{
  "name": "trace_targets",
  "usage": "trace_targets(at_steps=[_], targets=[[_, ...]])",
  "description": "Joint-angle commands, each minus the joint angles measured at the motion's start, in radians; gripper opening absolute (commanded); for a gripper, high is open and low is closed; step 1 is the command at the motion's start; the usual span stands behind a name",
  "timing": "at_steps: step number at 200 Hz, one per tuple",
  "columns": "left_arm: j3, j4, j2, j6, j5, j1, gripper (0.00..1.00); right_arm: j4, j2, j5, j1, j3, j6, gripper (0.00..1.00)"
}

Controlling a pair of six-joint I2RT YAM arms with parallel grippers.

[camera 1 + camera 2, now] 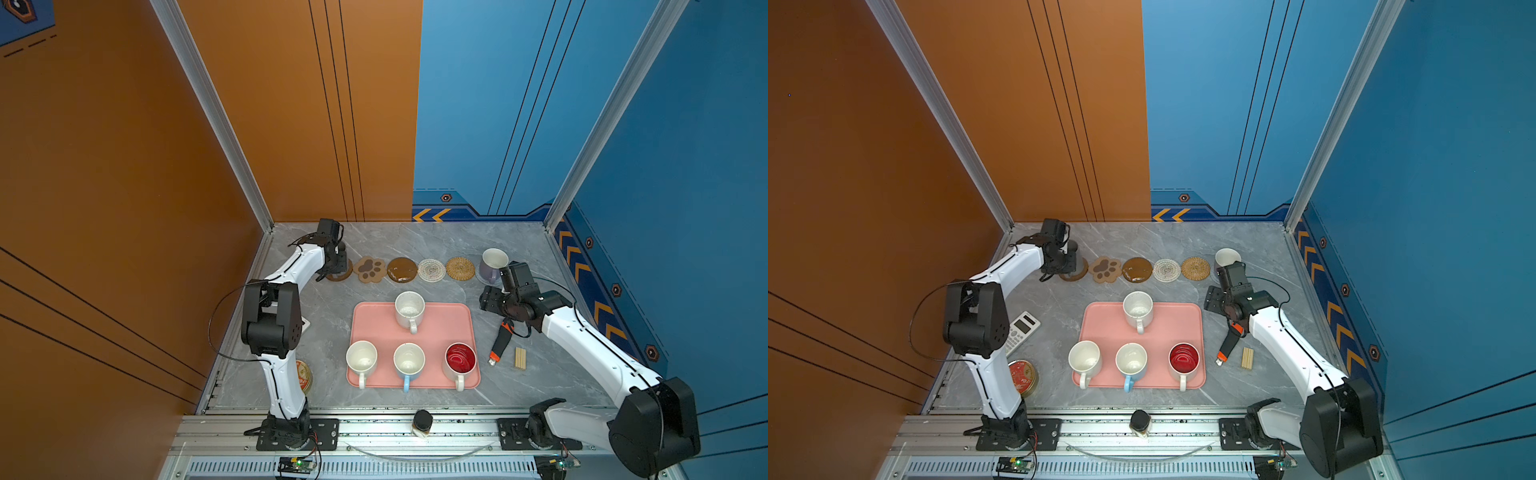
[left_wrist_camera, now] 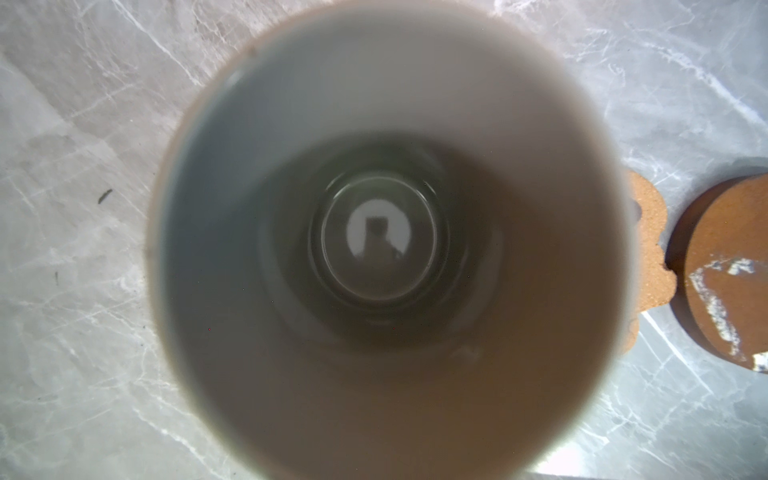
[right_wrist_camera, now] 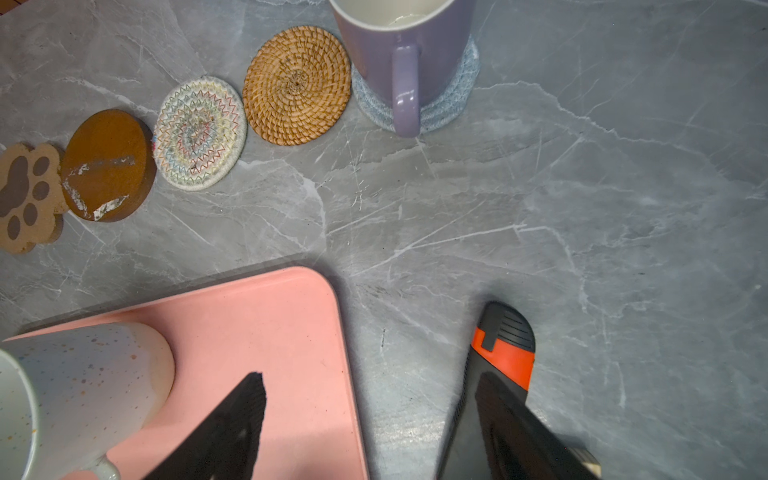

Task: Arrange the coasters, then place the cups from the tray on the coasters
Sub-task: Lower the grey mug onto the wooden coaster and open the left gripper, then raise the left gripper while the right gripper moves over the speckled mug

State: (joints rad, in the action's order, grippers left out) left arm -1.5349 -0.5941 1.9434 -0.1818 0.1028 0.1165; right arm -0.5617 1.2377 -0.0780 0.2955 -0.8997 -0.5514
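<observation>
Though blurred, grey cup (image 2: 386, 249) over most of its brown coaster (image 1: 345, 276)

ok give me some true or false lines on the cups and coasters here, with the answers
1. Four cups stand on the tray. True.
2. The lavender cup sits on the rattan coaster. False: it sits on the grey-blue coaster; the rattan coaster beside it is bare.
3. The right gripper grips a cup. False: its jaws stand open with nothing between them.
4. The paw coaster carries no cup. True.
5. The red-inside cup stands on a coaster. False: it stands on the tray.
</observation>
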Motion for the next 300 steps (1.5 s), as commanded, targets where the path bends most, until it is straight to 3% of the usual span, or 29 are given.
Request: trace_targets(at_steps=[1, 27, 67, 149, 246, 300], targets=[[-0.024, -0.010, -0.013, 0.005, 0.010, -0.005, 0.27, -0.037, -0.014, 0.005, 0.008, -0.002, -0.013, 0.79], [-0.018, -0.015, -0.024, 0.004, 0.016, -0.003, 0.39, -0.041, -0.021, 0.004, 0.013, -0.002, -0.014, 0.79], [-0.004, -0.024, -0.063, -0.002, 0.028, -0.001, 0.46, -0.059, -0.047, -0.001, 0.022, -0.008, -0.013, 0.79], [0.070, -0.034, -0.256, -0.013, 0.064, 0.052, 0.51, -0.131, -0.095, -0.050, 0.103, -0.069, -0.016, 0.84], [0.198, -0.005, -0.504, -0.024, -0.023, 0.294, 0.53, -0.184, 0.036, -0.080, 0.349, -0.230, -0.038, 0.82], [0.327, 0.050, -0.675, -0.065, -0.046, 0.416, 0.61, -0.174, 0.152, -0.096, 0.496, -0.281, -0.080, 0.81]])
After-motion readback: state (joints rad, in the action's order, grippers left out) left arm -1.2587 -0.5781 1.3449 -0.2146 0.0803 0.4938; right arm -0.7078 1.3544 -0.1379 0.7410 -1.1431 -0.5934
